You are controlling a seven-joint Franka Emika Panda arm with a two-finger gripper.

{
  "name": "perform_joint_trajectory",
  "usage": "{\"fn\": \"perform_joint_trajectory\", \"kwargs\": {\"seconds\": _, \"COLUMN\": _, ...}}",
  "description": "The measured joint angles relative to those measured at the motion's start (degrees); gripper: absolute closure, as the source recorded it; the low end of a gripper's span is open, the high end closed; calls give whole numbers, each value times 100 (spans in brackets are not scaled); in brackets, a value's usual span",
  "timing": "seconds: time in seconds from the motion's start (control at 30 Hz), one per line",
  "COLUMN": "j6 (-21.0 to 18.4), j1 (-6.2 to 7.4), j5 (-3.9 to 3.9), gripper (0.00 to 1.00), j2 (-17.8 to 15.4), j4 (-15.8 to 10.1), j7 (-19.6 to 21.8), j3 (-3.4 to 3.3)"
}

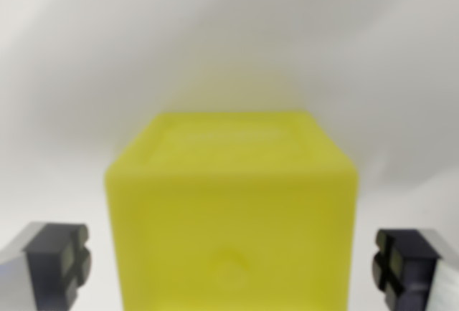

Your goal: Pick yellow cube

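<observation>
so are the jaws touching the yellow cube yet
Apart. The wrist view shows white surface between the yellow cube and each finger of the gripper, on both sides, so the jaws stand open around it.

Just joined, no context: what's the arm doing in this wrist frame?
The Panda's gripper is positioned around a yellow cube on a plain white surface. The fingers stand on either side of the cube, with a visible gap on each side, so the jaws are open and not yet gripping. The cube sits centred between them, close to the camera and slightly blurred. It looks ready for the close, though nothing is grasped at this moment.
</observation>
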Motion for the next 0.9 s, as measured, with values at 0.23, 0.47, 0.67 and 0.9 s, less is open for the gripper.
{"fn": "perform_joint_trajectory", "kwargs": {"seconds": 0.23, "j6": 113, "j1": 11, "j5": 41, "gripper": 0, "j2": 165, "j4": 48, "j7": -9, "j3": -2}}
{"fn": "perform_joint_trajectory", "kwargs": {"seconds": 0.47, "j6": 77, "j1": 13, "j5": 43, "gripper": 100, "j2": 110, "j4": 29, "j7": -1, "j3": -6}}
{"fn": "perform_joint_trajectory", "kwargs": {"seconds": 0.67, "j6": -69, "j1": 8, "j5": 1, "gripper": 100, "j2": -103, "j4": -34, "j7": 30, "j3": -8}}
{"fn": "perform_joint_trajectory", "kwargs": {"seconds": 0.9, "j6": -250, "j1": 0, "j5": -51, "gripper": 100, "j2": -349, "j4": -99, "j7": 67, "j3": -7}}
